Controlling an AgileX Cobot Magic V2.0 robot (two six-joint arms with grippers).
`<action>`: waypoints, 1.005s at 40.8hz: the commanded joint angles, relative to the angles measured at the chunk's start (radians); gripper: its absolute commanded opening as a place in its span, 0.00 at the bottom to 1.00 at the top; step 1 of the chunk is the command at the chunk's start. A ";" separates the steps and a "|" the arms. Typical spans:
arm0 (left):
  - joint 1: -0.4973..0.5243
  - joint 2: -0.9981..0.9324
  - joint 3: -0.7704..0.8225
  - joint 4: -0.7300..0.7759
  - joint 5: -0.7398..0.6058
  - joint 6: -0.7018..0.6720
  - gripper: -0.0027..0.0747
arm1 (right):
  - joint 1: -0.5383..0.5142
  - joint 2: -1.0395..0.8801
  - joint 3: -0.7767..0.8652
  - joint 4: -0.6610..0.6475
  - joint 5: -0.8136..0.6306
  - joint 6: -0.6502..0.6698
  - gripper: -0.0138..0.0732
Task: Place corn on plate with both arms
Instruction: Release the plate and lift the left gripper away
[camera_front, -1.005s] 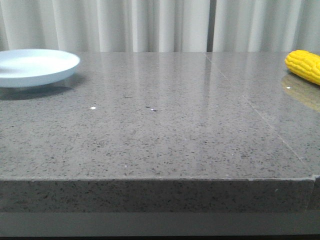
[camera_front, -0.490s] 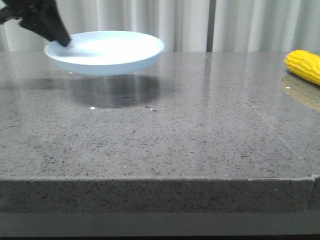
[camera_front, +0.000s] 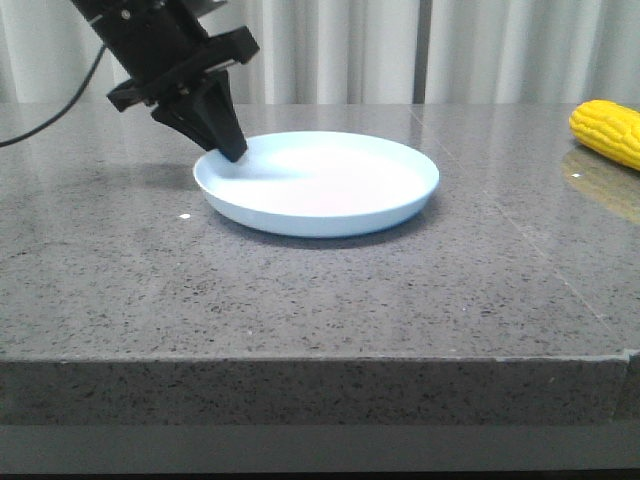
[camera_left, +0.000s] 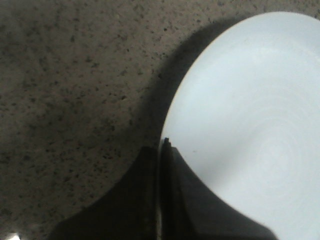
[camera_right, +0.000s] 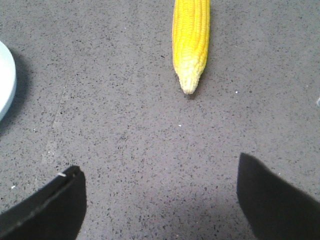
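Dark grey speckled polished stone counter (camera_front: 330, 300), glossy, thick front edge, small chip at the front corner around 4 o'clock. Thin seam line in the slab runs from 12 toward 4 o'clock. Pale pleated curtain (camera_front: 330, 50) hangs behind, along the far edge. Black cable (camera_front: 60, 105) trails off toward 9 o'clock, upper left.

Black angular left tool (camera_front: 232, 152) with tapered fingers, black cable trailing

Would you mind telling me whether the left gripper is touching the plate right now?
Touching. In the left wrist view, the left gripper is shut on the plate, its rim pinched between the fingers; the front view agrees.
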 joint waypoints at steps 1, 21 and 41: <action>-0.012 -0.051 -0.032 -0.030 -0.013 0.000 0.07 | -0.005 0.002 -0.025 0.002 -0.066 -0.011 0.89; -0.027 -0.134 -0.080 0.080 0.037 -0.043 0.57 | -0.005 0.002 -0.025 0.002 -0.066 -0.011 0.89; -0.271 -0.490 0.018 0.590 0.093 -0.361 0.57 | -0.005 0.002 -0.025 0.002 -0.066 -0.011 0.89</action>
